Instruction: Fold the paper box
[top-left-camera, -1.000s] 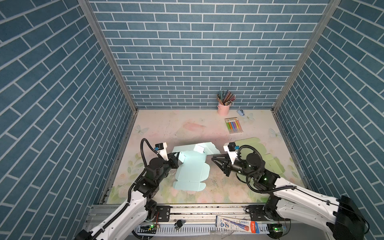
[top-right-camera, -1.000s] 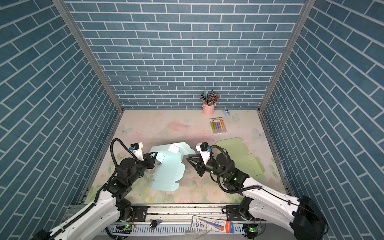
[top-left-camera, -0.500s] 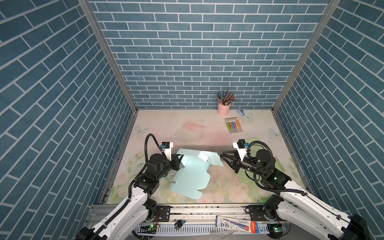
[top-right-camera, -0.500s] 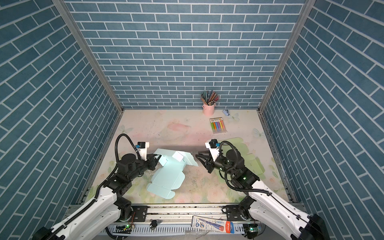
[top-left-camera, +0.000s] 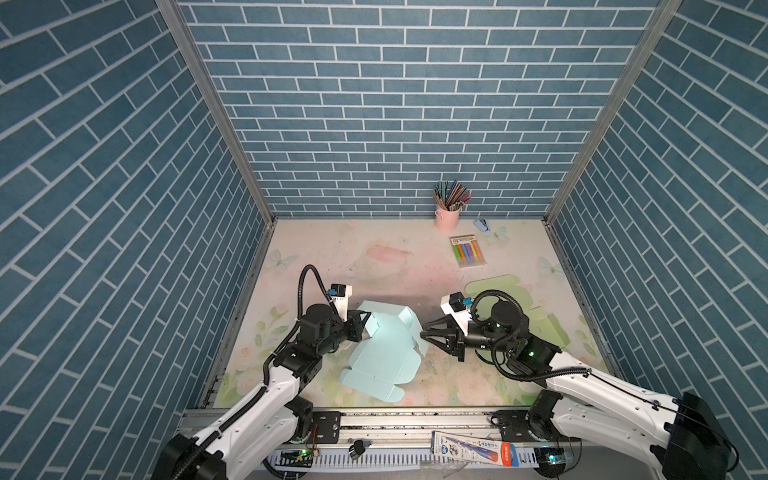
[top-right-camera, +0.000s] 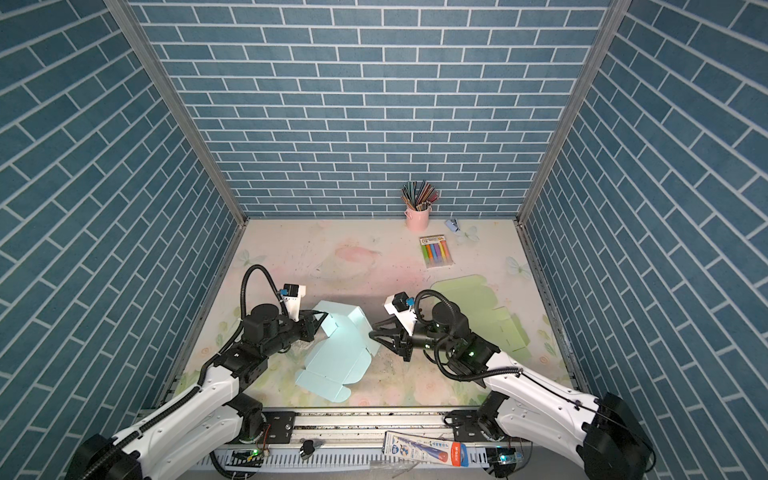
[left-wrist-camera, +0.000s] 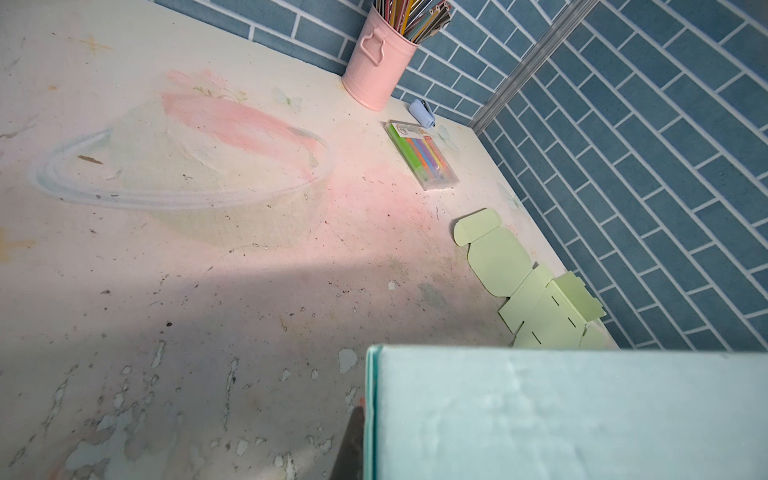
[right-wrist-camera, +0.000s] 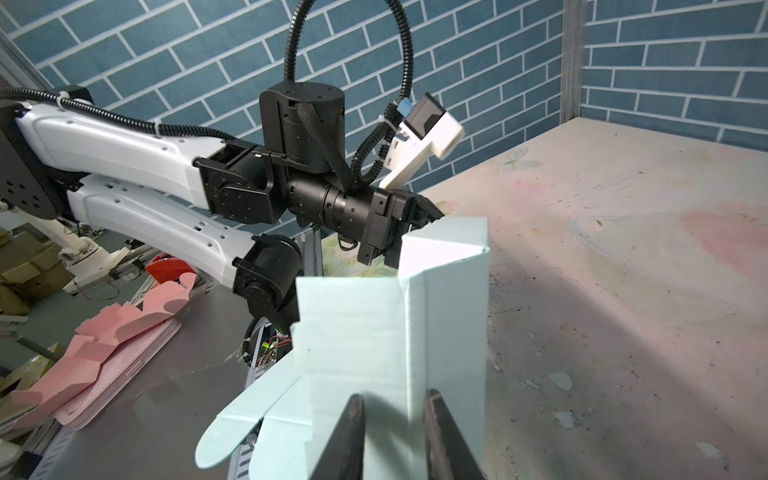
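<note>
The right gripper (top-left-camera: 423, 333), jaws narrowly parted, had swung back in to the right corner of the paper box (top-left-camera: 384, 353), near-left of centre on the table (top-left-camera: 374, 249); the left gripper (top-left-camera: 366, 323) pinched its raised far-left wall, so folding the sides looked ready to go on

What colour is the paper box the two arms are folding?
Plain pale blue-green. The box shows best in a top view.
</note>
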